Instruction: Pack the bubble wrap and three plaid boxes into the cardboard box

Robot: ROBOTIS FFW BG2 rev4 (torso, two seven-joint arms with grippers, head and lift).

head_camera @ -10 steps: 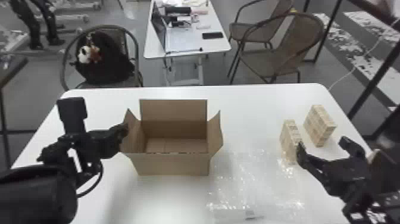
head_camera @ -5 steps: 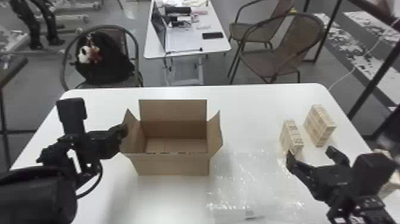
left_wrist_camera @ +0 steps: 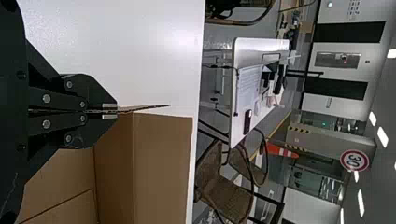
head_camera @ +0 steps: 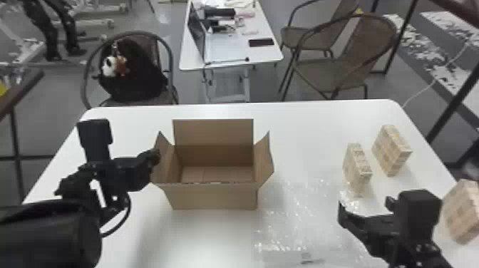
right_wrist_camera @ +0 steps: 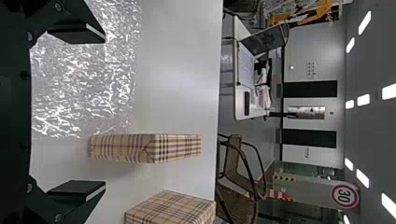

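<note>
White table (head_camera: 303,124): spread smooth and pale beneath the box and wrap; ran out of the head view at the bottom edge.
Brown chairs (head_camera: 328,75): stood beyond the table, with thin frames and woven seats.
Cardboard box (head_camera: 214,196): stood open on the table, matt and brown, with far flap upright and side flaps slanting outward. In the left wrist view, showed straight creases and an inner seam, partly hidden behind the left gripper (head_camera: 156,155).
Bubble wrap (head_camera: 303,214): lay flat to the right of the cardboard box, clear and hard to trace in the head view; glittered crinkled and silvery in the right wrist view.
Left gripper (left_wrist_camera: 116,112): pinched the cardboard box's left flap, fingers brought narrowly together on the thin edge.
Right gripper (head_camera: 365,207): hung near the bubble wrap, gaping wide, with flat tips well apart in the right wrist view.
First plaid box (head_camera: 356,167): stood just beside the bubble wrap, slim and upright; looked nearly plain in the head view, but beige with dark and reddish lines in the right wrist view.
Second plaid box (head_camera: 390,151): stood near the first, farther right, squared and pale.
Third plaid box (head_camera: 463,212): lay partly cut off at the head view's right edge.
</note>
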